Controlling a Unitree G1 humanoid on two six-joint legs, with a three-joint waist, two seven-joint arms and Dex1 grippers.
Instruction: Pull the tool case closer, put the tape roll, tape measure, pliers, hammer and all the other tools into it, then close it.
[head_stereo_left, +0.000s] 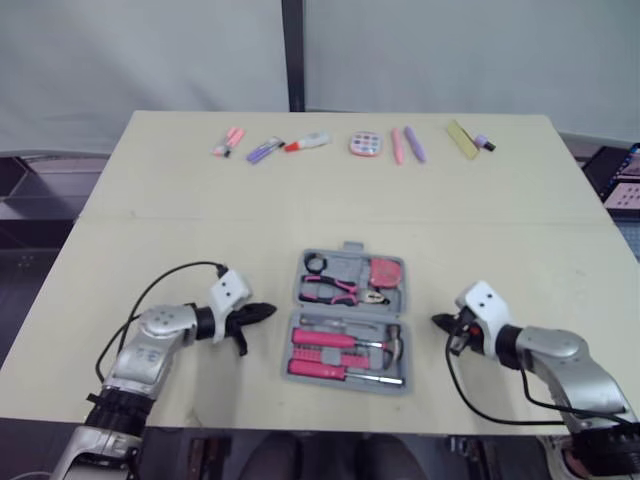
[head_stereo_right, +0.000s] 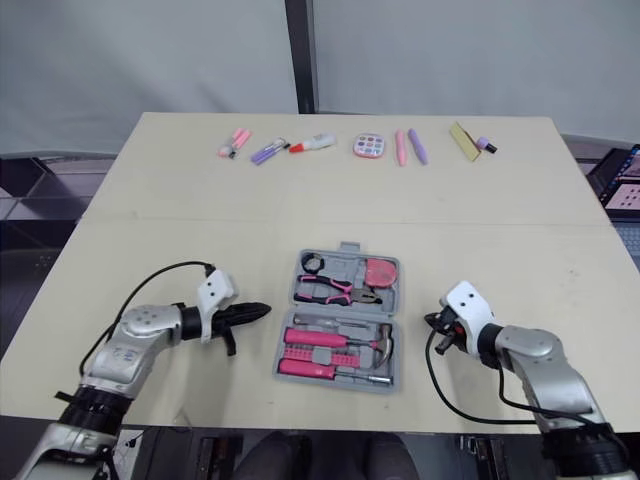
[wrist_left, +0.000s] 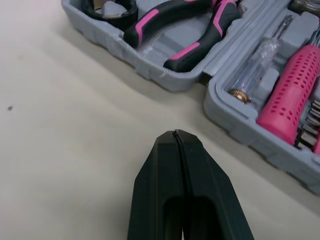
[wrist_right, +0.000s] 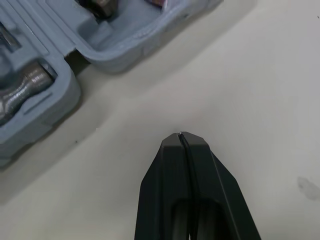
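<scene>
The open tool case (head_stereo_left: 352, 250) is set on the worktop (head_stereo_left: 180, 220), with pliers (head_stereo_left: 335, 288) laid inside. The left tool (head_stereo_left: 268, 311) and right tool (head_stereo_left: 437, 320) are pressed tight together near its sides, with nothing held.

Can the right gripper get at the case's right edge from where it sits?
Probably yes: the right gripper sits beside the case, with bare table between them and nothing in the way. It is shut, though.
</scene>
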